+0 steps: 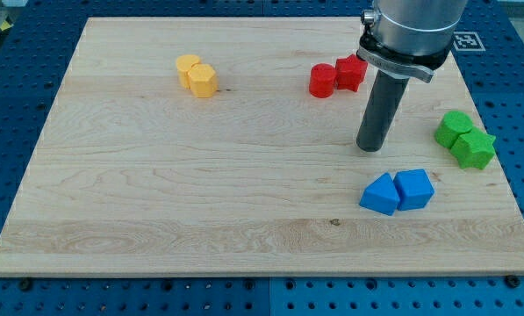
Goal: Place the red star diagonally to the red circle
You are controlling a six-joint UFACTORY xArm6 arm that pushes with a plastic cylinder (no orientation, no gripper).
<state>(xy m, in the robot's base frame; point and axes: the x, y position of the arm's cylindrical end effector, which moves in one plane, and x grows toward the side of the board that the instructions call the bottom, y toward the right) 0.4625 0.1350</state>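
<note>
The red circle sits near the view's top, right of centre, on the wooden board. The red star touches it on its right side, slightly higher. My tip rests on the board below and to the right of the red pair, apart from them. It stands above the two blue blocks.
Two yellow blocks lie together at the top left. Two blue blocks, a triangle and a cube, touch at the lower right. Two green blocks lie together near the board's right edge.
</note>
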